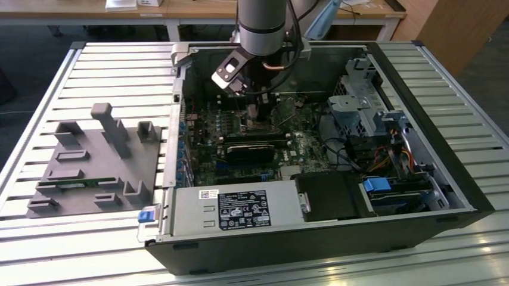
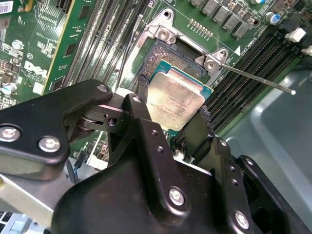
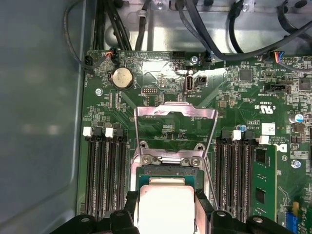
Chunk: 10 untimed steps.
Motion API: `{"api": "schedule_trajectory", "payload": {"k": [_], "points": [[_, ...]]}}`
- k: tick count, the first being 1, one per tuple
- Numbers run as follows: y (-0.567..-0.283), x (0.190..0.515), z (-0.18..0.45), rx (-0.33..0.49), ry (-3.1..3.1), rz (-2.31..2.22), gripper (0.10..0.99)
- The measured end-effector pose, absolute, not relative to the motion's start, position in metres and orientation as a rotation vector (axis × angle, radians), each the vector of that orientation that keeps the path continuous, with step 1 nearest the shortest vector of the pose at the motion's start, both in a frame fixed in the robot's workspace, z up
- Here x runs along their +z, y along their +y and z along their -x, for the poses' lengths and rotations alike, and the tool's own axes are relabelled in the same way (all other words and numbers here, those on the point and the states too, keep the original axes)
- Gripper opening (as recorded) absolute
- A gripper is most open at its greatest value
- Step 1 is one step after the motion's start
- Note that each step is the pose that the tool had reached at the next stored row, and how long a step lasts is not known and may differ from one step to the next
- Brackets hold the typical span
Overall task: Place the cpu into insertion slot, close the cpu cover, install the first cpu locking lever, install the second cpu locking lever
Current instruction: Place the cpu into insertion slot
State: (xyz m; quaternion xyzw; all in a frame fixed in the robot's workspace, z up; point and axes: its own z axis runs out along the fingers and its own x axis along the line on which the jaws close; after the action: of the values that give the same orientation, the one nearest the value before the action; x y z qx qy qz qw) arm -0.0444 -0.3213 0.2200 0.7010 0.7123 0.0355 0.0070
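- Black two-finger gripper (image 2: 173, 101) is spread wide around the small flat square cpu (image 2: 176, 97) with a silvery-grey metal top. One of the fingers (image 2: 143, 87) sits against each of two opposite edges.
- In the first wrist view the cpu (image 3: 165, 209) sits squarely between the fingers (image 3: 129, 201).
- The square insertion slot (image 2: 163, 53), with a dark pin-field and silver rim, lies directly beneath the gripper. A strip of pin-field shows just beyond the chip's far edge. Cannot tell whether the chip already touches the slot.
- The thin silver cpu cover (image 3: 175, 111), a frame plate with a square cut-out, stands flipped open just past the fingertips.
- A thin silver wire locking lever (image 2: 258, 78) is unlatched and angles away to one side of the gripper.
- Long black memory slots (image 3: 102, 170) flank the gripper on both sides on the green motherboard (image 3: 161, 87).
- In the exterior view the gripper (image 1: 258, 118) reaches down inside the open black computer case (image 1: 318, 244).
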Motion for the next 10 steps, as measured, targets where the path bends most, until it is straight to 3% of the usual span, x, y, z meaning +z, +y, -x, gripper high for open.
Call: {"api": "schedule_trajectory", "payload": {"k": [10], "points": [[-0.3213,0.2105,0.0445,0.110,2.227,-2.192,0.541]]}}
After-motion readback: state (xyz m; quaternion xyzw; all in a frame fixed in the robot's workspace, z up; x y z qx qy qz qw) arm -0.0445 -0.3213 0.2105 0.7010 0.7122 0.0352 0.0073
